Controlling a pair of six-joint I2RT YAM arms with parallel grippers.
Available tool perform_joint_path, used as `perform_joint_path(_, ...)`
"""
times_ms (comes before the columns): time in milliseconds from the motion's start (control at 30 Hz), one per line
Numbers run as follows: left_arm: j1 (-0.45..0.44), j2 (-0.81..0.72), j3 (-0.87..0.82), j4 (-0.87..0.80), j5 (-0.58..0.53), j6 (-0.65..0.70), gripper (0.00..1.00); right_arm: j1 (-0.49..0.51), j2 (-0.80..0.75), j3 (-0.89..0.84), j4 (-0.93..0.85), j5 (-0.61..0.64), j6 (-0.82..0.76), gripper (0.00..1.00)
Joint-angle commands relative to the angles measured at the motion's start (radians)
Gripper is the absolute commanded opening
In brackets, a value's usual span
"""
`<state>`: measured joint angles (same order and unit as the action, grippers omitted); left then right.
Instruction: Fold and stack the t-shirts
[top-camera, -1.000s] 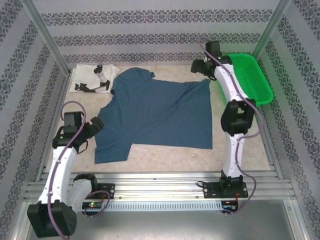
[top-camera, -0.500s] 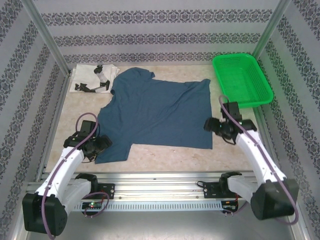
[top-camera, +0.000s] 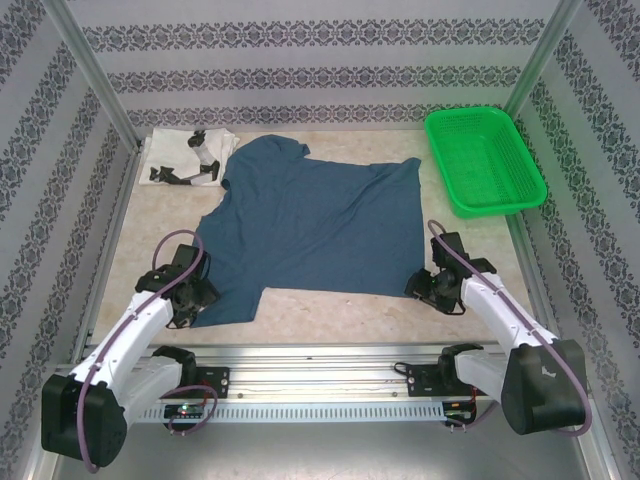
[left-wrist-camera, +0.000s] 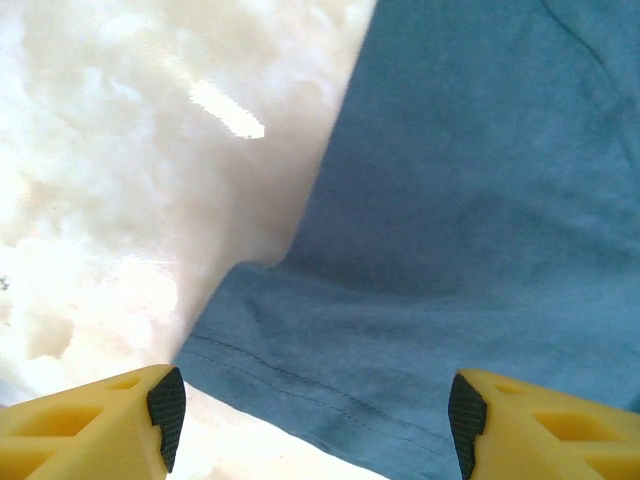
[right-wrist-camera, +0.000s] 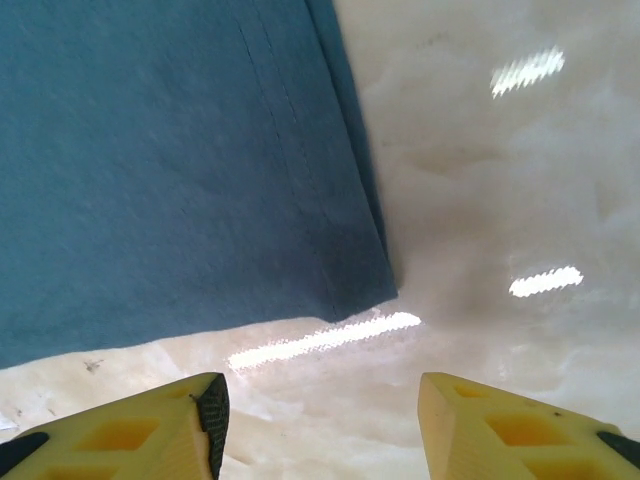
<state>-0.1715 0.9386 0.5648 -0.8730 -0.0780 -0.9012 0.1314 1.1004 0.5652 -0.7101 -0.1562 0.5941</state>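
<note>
The dark blue t-shirt (top-camera: 310, 225) lies spread flat in the middle of the table. The folded white t-shirt with black marks (top-camera: 190, 160) rests at the back left corner. My left gripper (top-camera: 195, 298) is low over the blue shirt's front left corner. In the left wrist view its jaws (left-wrist-camera: 315, 425) stand open, with the stitched hem (left-wrist-camera: 330, 390) between them, not pinched. My right gripper (top-camera: 420, 285) is at the front right corner. Its open jaws (right-wrist-camera: 320, 420) hover over bare table, just short of the shirt's corner (right-wrist-camera: 375, 285).
A bright green mesh basket (top-camera: 485, 160) stands at the back right. Patterned walls and metal posts (top-camera: 90, 75) enclose the table. A metal rail (top-camera: 320, 365) runs along the near edge, with bare tabletop (top-camera: 340, 310) between it and the shirt.
The right arm swung from beside the basket down to the shirt's front right corner. The left gripper dropped toward the front left corner. Both pairs of jaws have narrowed.
</note>
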Motion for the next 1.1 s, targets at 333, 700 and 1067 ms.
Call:
perform_joint_path(333,-0.023,-0.039,0.007,-0.108,-0.120,-0.083,0.73,0.008,0.166,0.018,0.133,0.104,0.015,0.36)
perform_joint_path(700,-0.025,0.060,0.033,-0.141,-0.071,-0.096,0.52,-0.015,0.217,0.045,0.171,0.093,0.001,0.01)
perform_joint_path(1067,-0.023,0.062,0.001,-0.104,0.047,-0.097,0.32,-0.024,0.251,0.054,0.204,0.044,-0.022,0.03)
